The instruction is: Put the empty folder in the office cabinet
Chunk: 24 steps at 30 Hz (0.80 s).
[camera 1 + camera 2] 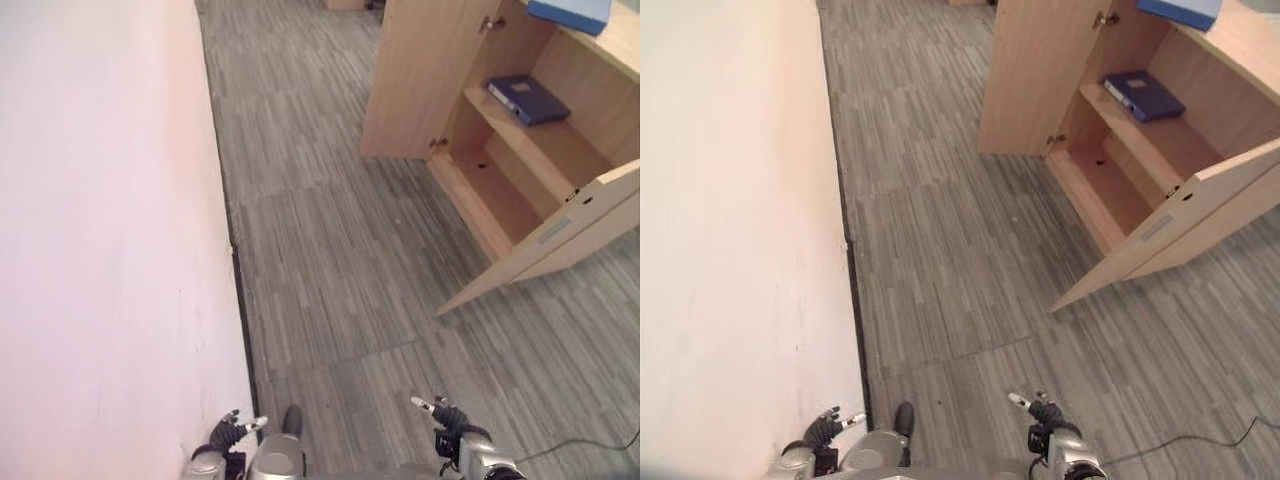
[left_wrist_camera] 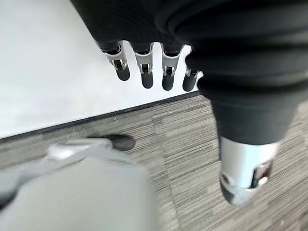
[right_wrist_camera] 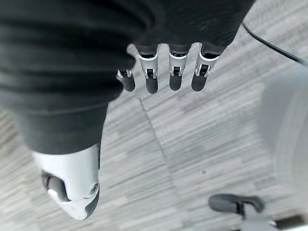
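Both hands hang low at the near edge of the eye views, holding nothing: the left hand close to the wall, the right hand over bare floor. In each wrist view the fingers point straight out with the thumb set apart, so both hands are released and relaxed.

Two folders are in sight, both at the cabinet, well apart from the hands. One dark blue folder lies flat on the middle shelf, near the shelf's back. A second, lighter blue folder rests on the cabinet's top, its edge reaching out past the front. Whether either one is empty cannot be told.

That cabinet is of light wood and has two doors, both swung open: the far door stands wide toward the wall side, and the near door juts out over the floor at an angle. Below the middle shelf is a bottom compartment with nothing visible in it.

Grey striped carpet covers the floor between the hands and the cabinet, with nothing lying on it along the way. One pale wall runs along the robot's left, edged at the floor by a dark strip.
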Tool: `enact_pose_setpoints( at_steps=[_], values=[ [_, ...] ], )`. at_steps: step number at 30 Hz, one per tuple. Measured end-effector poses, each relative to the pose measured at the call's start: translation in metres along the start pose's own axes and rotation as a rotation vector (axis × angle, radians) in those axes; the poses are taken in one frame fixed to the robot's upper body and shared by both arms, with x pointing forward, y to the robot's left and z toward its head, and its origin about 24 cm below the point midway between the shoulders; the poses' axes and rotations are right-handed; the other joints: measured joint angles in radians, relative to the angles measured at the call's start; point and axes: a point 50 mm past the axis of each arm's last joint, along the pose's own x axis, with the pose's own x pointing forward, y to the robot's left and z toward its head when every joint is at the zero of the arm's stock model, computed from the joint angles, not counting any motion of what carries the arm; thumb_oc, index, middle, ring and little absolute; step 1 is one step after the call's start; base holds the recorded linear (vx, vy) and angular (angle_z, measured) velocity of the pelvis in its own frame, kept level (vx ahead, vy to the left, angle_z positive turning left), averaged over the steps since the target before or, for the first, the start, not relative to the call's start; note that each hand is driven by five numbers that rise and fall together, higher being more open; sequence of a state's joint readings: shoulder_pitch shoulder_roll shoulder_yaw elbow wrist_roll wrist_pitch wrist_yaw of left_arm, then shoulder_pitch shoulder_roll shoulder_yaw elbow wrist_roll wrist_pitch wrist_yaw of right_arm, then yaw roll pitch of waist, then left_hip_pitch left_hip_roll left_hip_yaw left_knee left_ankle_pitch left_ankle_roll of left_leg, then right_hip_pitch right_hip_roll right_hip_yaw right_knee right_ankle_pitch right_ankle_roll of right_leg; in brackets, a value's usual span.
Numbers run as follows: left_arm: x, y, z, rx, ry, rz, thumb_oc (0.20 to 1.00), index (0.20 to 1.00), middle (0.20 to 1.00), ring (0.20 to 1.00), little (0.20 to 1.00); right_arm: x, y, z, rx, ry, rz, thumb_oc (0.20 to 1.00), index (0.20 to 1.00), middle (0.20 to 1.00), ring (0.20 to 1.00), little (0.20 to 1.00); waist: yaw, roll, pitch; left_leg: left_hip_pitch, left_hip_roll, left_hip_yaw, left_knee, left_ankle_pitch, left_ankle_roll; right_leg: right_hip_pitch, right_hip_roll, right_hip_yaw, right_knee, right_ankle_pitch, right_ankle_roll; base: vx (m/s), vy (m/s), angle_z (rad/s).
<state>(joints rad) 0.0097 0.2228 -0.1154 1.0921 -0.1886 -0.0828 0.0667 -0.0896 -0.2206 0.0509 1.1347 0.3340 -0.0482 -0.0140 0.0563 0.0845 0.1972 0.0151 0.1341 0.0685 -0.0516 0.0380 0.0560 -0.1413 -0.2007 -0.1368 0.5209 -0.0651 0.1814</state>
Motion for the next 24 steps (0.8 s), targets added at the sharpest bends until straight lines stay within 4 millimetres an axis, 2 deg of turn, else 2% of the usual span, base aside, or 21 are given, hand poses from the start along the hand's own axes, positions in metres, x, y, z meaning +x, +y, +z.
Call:
enact_pose_setpoints(
  at_steps=[1, 2, 4, 5, 6, 7, 9, 10, 11, 12, 13, 16, 19, 20, 21, 22, 23, 24],
  values=[
    [0.000, 0.007, 0.000, 0.009, 0.002, 0.016, 1.000, 1.000, 1.000, 1.000, 1.000, -0.001, -0.006, -0.003, -0.005, 0.011, -0.019, 1.000, 1.000, 1.000, 1.000, 1.000, -0.026, -0.003, -0.001, 0.023, -0.008, 0.002, -0.023, 0.018, -0.028, -0.003, 0.001, -0.035, -0.112, -0.007, -0.017, 0.39, 0.012, 0.24],
    [0.002, 0.012, 0.007, 0.018, -0.022, 0.027, 1.000, 1.000, 1.000, 1.000, 1.000, -0.004, -0.014, -0.012, -0.008, 0.039, -0.045, 1.000, 1.000, 1.000, 1.000, 1.000, -0.047, -0.019, -0.004, 0.044, -0.023, -0.006, -0.038, 0.000, -0.030, -0.026, -0.001, -0.046, -0.189, -0.007, -0.016, 0.40, 0.002, 0.29],
    [0.001, 0.025, 0.009, 0.032, -0.032, 0.060, 1.000, 1.000, 1.000, 1.000, 1.000, -0.005, -0.021, -0.018, 0.000, 0.063, -0.071, 1.000, 1.000, 1.000, 1.000, 1.000, -0.058, -0.047, -0.016, 0.059, -0.024, 0.007, -0.039, -0.027, -0.036, -0.079, 0.017, -0.073, -0.347, 0.005, -0.011, 0.40, -0.029, 0.05],
    [0.000, 0.033, 0.006, 0.043, -0.014, 0.078, 1.000, 1.000, 1.000, 1.000, 1.000, -0.006, -0.022, -0.021, 0.003, 0.070, -0.081, 1.000, 1.000, 1.000, 1.000, 1.000, -0.082, -0.059, -0.014, 0.067, -0.023, -0.001, -0.044, -0.041, -0.057, -0.094, 0.022, -0.074, -0.429, 0.034, -0.004, 0.44, -0.053, 0.24],
    [0.000, 0.039, 0.004, 0.052, -0.003, 0.091, 1.000, 1.000, 1.000, 1.000, 1.000, -0.007, -0.026, -0.027, 0.020, 0.091, -0.101, 1.000, 1.000, 1.000, 1.000, 1.000, -0.106, -0.077, -0.017, 0.085, -0.015, -0.018, -0.049, -0.059, -0.085, -0.087, 0.021, -0.092, -0.454, 0.089, -0.008, 0.43, -0.071, 0.64],
    [0.000, 0.034, 0.001, 0.054, 0.012, 0.079, 1.000, 1.000, 1.000, 1.000, 1.000, -0.012, -0.037, -0.040, 0.050, 0.128, -0.139, 1.000, 1.000, 1.000, 1.000, 1.000, -0.132, -0.067, -0.021, 0.105, 0.005, -0.044, -0.049, -0.092, -0.116, -0.058, 0.034, -0.136, -0.455, 0.120, -0.007, 0.41, -0.099, 0.50],
    [0.000, 0.020, -0.005, 0.052, 0.026, 0.036, 1.000, 1.000, 1.000, 1.000, 1.000, -0.016, -0.051, -0.046, 0.065, 0.152, -0.188, 1.000, 1.000, 1.000, 1.000, 1.000, -0.130, -0.061, -0.022, 0.143, -0.017, -0.028, 0.011, -0.126, -0.146, -0.022, 0.039, -0.176, -0.465, 0.115, -0.006, 0.39, -0.102, -0.06],
    [-0.001, 0.017, -0.008, 0.048, 0.033, 0.026, 1.000, 1.000, 1.000, 1.000, 1.000, -0.017, -0.056, -0.046, 0.058, 0.152, -0.200, 1.000, 1.000, 1.000, 1.000, 1.000, -0.134, -0.056, -0.025, 0.159, -0.022, -0.014, 0.012, -0.125, -0.147, -0.013, 0.039, -0.203, -0.466, 0.111, -0.005, 0.26, -0.061, -0.29],
    [-0.002, 0.012, -0.010, 0.045, 0.039, 0.013, 1.000, 1.000, 1.000, 1.000, 1.000, -0.020, -0.067, -0.048, 0.046, 0.155, -0.224, 1.000, 1.000, 1.000, 1.000, 1.000, -0.144, -0.024, -0.036, 0.190, -0.018, 0.001, 0.001, -0.125, -0.147, -0.003, 0.052, -0.256, -0.460, 0.111, -0.009, 0.27, -0.063, -0.05],
    [-0.003, 0.007, -0.013, 0.060, 0.040, -0.002, 1.000, 1.000, 1.000, 1.000, 1.000, -0.022, -0.078, -0.044, 0.034, 0.145, -0.247, 1.000, 1.000, 1.000, 1.000, 1.000, -0.160, 0.013, -0.039, 0.203, -0.006, 0.016, 0.002, -0.114, -0.143, 0.004, 0.074, -0.289, -0.440, 0.118, -0.030, 0.43, -0.102, 0.28],
    [0.002, 0.002, 0.005, 0.079, -0.015, -0.020, 1.000, 1.000, 1.000, 1.000, 1.000, -0.027, -0.088, -0.049, 0.033, 0.162, -0.280, 1.000, 1.000, 1.000, 1.000, 1.000, -0.185, 0.032, -0.038, 0.225, 0.005, 0.047, 0.000, -0.105, -0.156, -0.003, 0.087, -0.294, -0.398, 0.092, -0.112, 0.50, -0.119, 0.19],
    [0.000, 0.001, 0.001, 0.106, -0.009, -0.030, 1.000, 1.000, 1.000, 1.000, 1.000, -0.025, -0.090, -0.042, 0.055, 0.142, -0.289, 1.000, 1.000, 1.000, 1.000, 1.000, -0.185, 0.041, -0.041, 0.252, 0.020, 0.069, 0.037, -0.086, -0.187, 0.004, 0.092, -0.290, -0.375, 0.053, -0.128, 0.32, -0.111, -0.48],
    [0.000, 0.000, -0.001, 0.107, -0.004, -0.036, 1.000, 1.000, 1.000, 1.000, 1.000, -0.026, -0.094, -0.043, 0.052, 0.147, -0.300, 1.000, 1.000, 1.000, 1.000, 1.000, -0.191, 0.056, -0.035, 0.213, 0.020, 0.085, 0.182, -0.087, -0.203, 0.038, 0.094, -0.282, -0.392, 0.041, -0.129, 0.20, -0.140, -0.45],
    [0.000, 0.000, 0.000, 0.097, -0.007, -0.035, 1.000, 1.000, 1.000, 1.000, 1.000, -0.027, -0.098, -0.042, 0.047, 0.146, -0.309, 1.000, 1.000, 1.000, 1.000, 1.000, -0.192, 0.070, -0.033, 0.178, 0.016, 0.090, 0.313, -0.066, -0.256, 0.057, 0.110, -0.248, -0.399, 0.053, -0.191, 0.27, -0.202, -0.65],
    [0.000, 0.002, 0.001, 0.085, -0.013, -0.028, 1.000, 1.000, 1.000, 1.000, 1.000, -0.027, -0.098, -0.040, 0.045, 0.143, -0.310, 1.000, 1.000, 1.000, 1.000, 1.000, -0.187, 0.060, -0.023, 0.115, 0.016, 0.086, 0.454, -0.034, -0.300, 0.062, 0.107, -0.227, -0.398, 0.052, -0.209, 0.21, -0.131, -0.97],
    [-0.001, 0.004, -0.001, 0.068, -0.008, -0.016, 1.000, 1.000, 1.000, 1.000, 1.000, -0.024, -0.096, -0.035, 0.039, 0.129, -0.301, 1.000, 1.000, 1.000, 1.000, 1.000, -0.180, 0.064, -0.018, 0.060, 0.013, 0.061, 0.589, 0.043, -0.350, 0.076, 0.107, -0.203, -0.403, 0.053, -0.226, 0.22, -0.076, -1.02],
    [-0.001, 0.005, -0.004, 0.061, 0.003, -0.006, 1.000, 1.000, 1.000, 1.000, 1.000, -0.022, -0.094, -0.029, 0.031, 0.115, -0.293, 1.000, 1.000, 1.000, 1.000, 1.000, -0.179, 0.043, -0.002, 0.008, 0.011, 0.053, 0.690, 0.122, -0.349, 0.100, 0.094, -0.173, -0.412, 0.050, -0.241, 0.37, 0.002, -1.15],
    [-0.001, 0.005, -0.001, 0.050, -0.007, -0.003, 1.000, 1.000, 1.000, 1.000, 1.000, -0.021, -0.093, -0.027, 0.029, 0.109, -0.292, 1.000, 1.000, 1.000, 1.000, 1.000, -0.183, 0.011, 0.016, -0.042, 0.046, 0.118, 0.719, 0.109, -0.327, 0.183, 0.088, -0.125, -0.471, 0.035, -0.260, 0.40, 0.077, -0.92]
  ],
)
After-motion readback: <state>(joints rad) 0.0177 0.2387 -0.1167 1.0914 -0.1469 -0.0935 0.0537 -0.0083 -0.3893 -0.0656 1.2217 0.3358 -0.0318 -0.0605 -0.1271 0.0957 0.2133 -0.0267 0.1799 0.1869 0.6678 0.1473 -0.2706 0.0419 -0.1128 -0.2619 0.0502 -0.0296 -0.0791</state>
